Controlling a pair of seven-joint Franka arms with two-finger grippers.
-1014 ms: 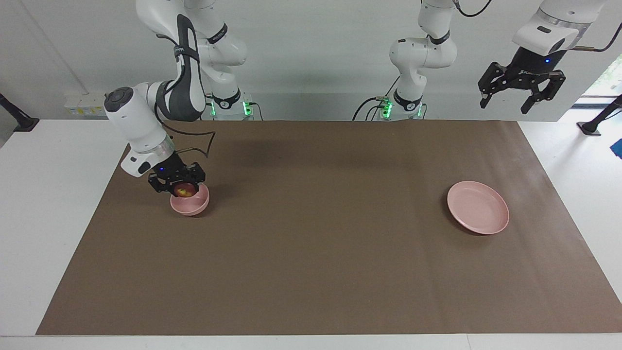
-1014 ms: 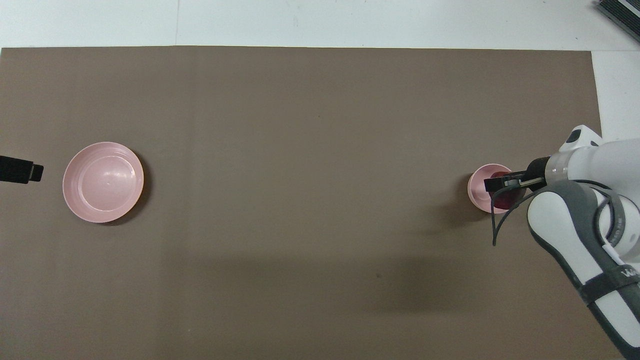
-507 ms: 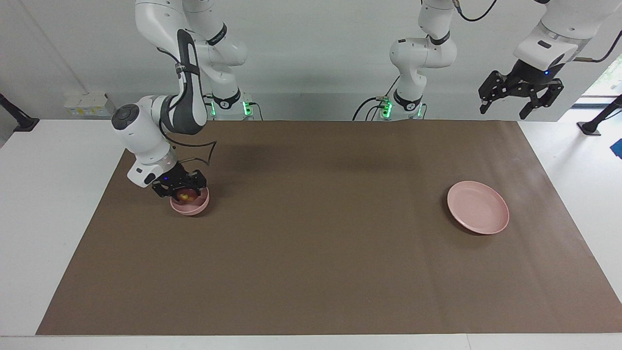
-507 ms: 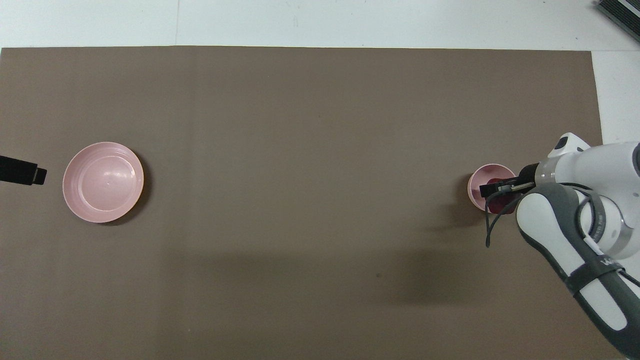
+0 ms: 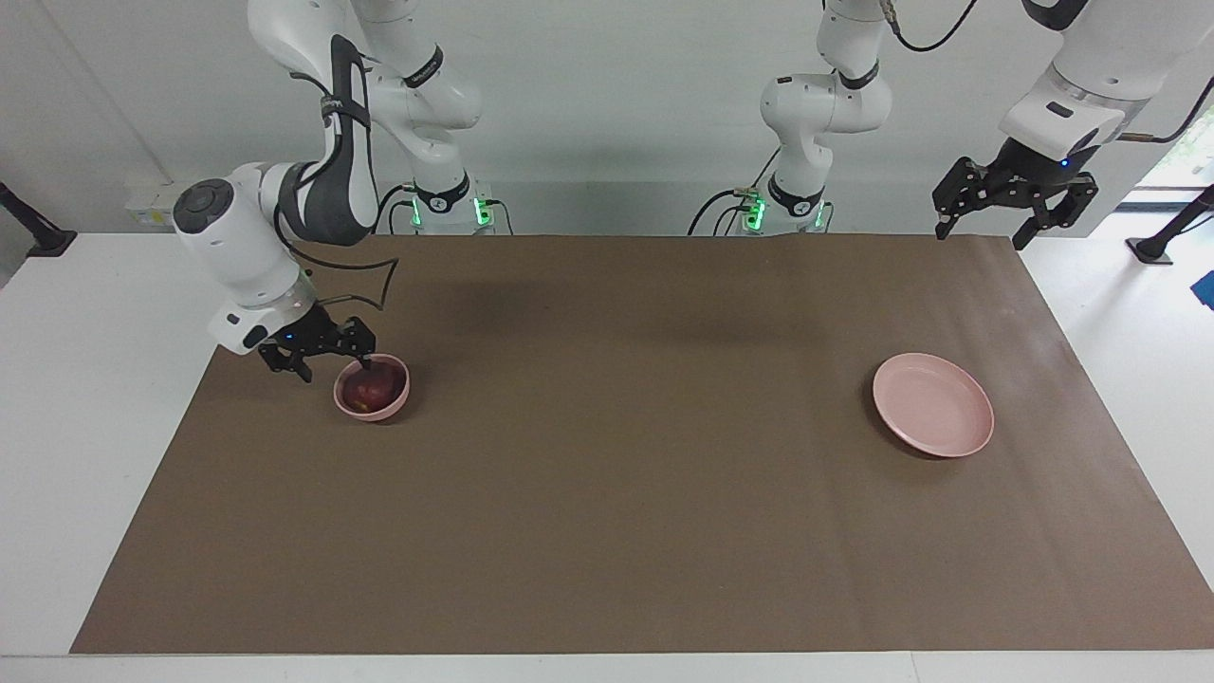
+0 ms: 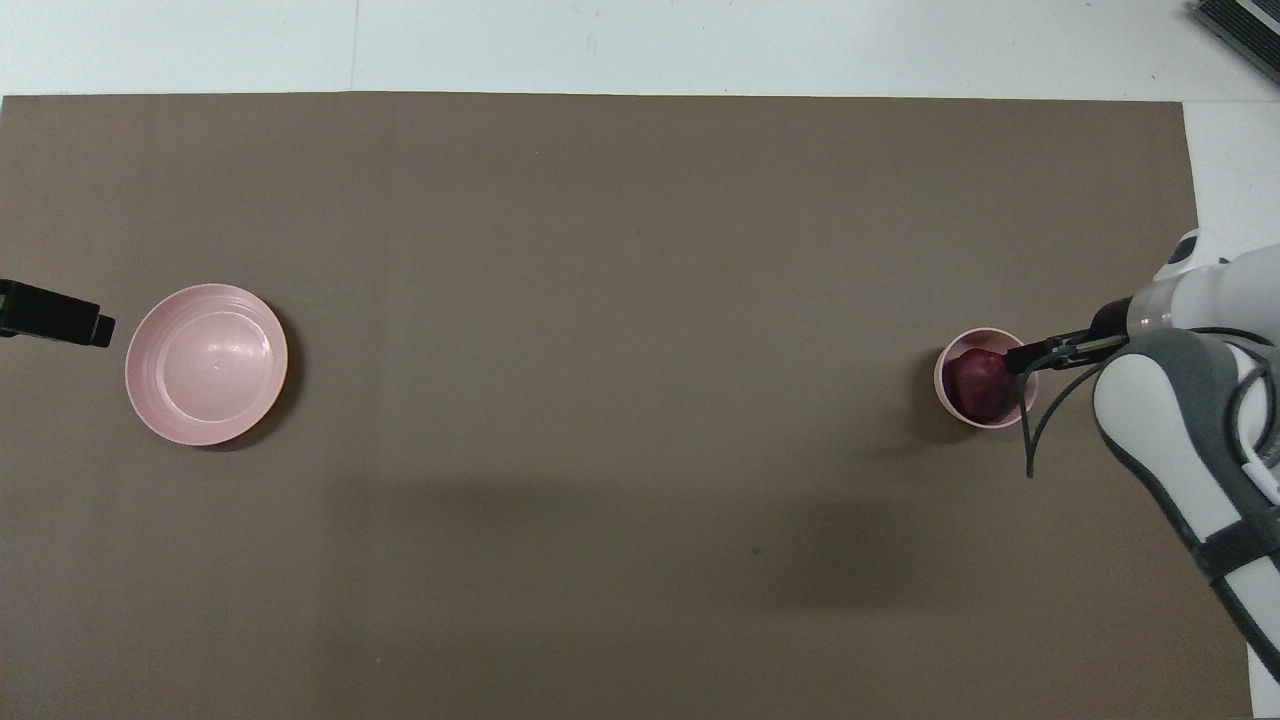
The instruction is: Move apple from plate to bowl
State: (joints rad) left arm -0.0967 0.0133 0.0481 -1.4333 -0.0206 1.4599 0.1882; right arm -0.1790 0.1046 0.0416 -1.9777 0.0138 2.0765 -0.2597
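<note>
- One dark red apple (image 5: 369,387) lies inside the one small pink bowl (image 5: 391,405), left of centre in the facing view and at the right edge of the overhead view.
- One pale pink plate (image 5: 933,417) sits bare at the right of the facing view, toward the left arm's end of the brown mat (image 5: 626,531), well apart from the bowl.
- Two grippers show. The right gripper (image 5: 332,368) hangs just beside the bowl at its rim, fingers spread apart and holding nothing; one fingertip is over the rim.
- The left gripper (image 5: 982,230) waits high at the upper right of the facing view, fingers apart, holding nothing.
</note>
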